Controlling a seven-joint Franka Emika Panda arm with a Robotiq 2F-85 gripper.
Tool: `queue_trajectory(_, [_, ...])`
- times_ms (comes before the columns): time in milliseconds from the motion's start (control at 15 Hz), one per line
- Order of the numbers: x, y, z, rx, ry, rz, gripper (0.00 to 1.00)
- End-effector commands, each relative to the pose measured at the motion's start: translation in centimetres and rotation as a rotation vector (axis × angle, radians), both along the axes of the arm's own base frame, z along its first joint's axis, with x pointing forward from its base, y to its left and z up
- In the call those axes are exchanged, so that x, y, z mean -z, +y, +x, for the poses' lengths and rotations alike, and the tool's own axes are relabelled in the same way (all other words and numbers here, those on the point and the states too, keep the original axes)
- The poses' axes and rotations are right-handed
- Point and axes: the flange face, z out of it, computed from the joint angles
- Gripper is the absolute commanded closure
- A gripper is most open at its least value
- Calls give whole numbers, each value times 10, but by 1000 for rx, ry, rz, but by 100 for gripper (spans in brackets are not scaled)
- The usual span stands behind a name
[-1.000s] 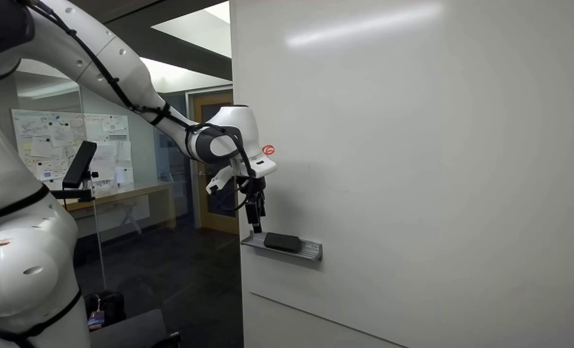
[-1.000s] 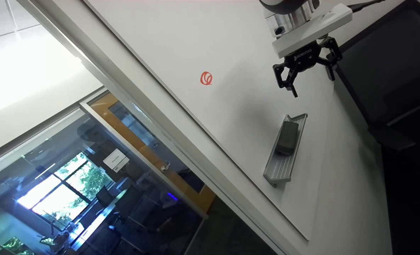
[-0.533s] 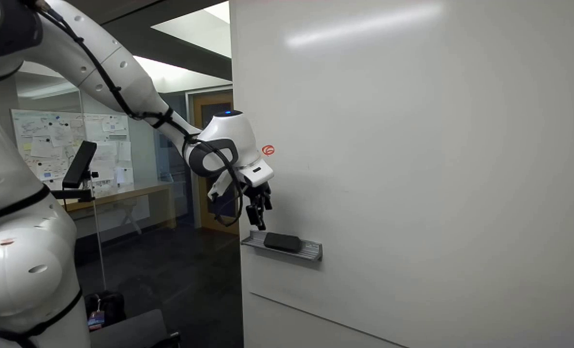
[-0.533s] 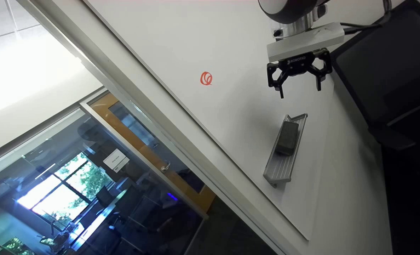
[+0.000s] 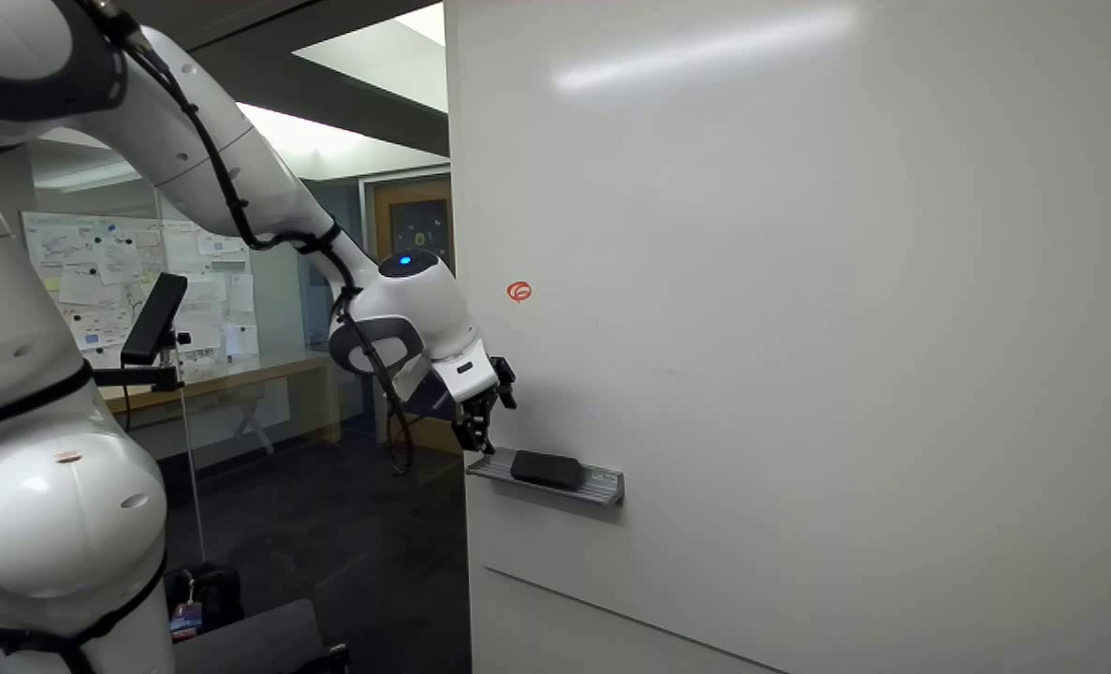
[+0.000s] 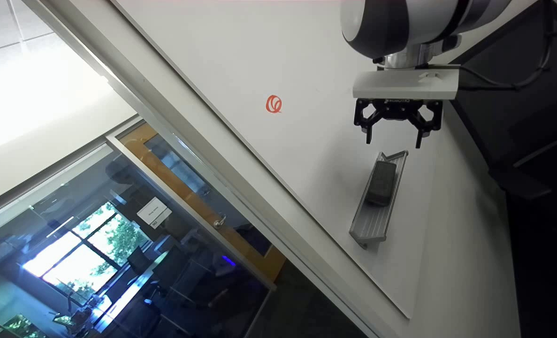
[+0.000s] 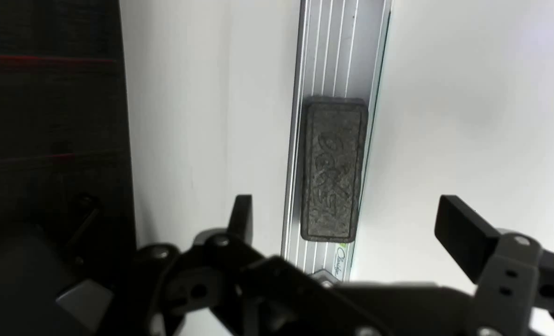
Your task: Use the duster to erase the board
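Note:
The duster point(image 5: 547, 470) is a near-black rectangular block lying flat on a grey tray ledge point(image 5: 602, 482). It also shows in an exterior view point(image 6: 382, 183) and the wrist view point(image 7: 333, 170). The board point(image 5: 798, 328) is the large white panel behind the ledge, with a small red scribble point(image 5: 518, 291), also seen in an exterior view point(image 6: 273, 103). My gripper point(image 6: 393, 143) is open and empty, just above the ledge and apart from the duster. In the wrist view, the fingers point(image 7: 243, 217) stand wide apart, one on either side of the line of the ledge.
The ledge point(image 6: 370, 230) sticks out from the board and has raised end brackets. A horizontal seam point(image 5: 630, 618) runs low on the board. A dark chair point(image 6: 517, 84) stands beside the board. A door point(image 6: 203, 197) and glass wall lie past the board's edge.
The gripper has moved down and, in an exterior view, left, and has tilted toward the board. It has turned so both fingers hang level above the ledge. The duster has not moved.

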Motion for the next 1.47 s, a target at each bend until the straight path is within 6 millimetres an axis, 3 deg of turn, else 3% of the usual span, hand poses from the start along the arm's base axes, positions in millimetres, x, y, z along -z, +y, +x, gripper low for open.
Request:
queue_trajectory(0, [13, 11, -3, 10, -16, 21, 0])
queue_trajectory(533, [16, 12, -7, -11, 7, 22, 0])
queue_trajectory(1133, [7, 20, -5, -47, -128, -83, 0])
queue_trajectory(1400, [17, 20, 2, -59, -112, -95, 0])
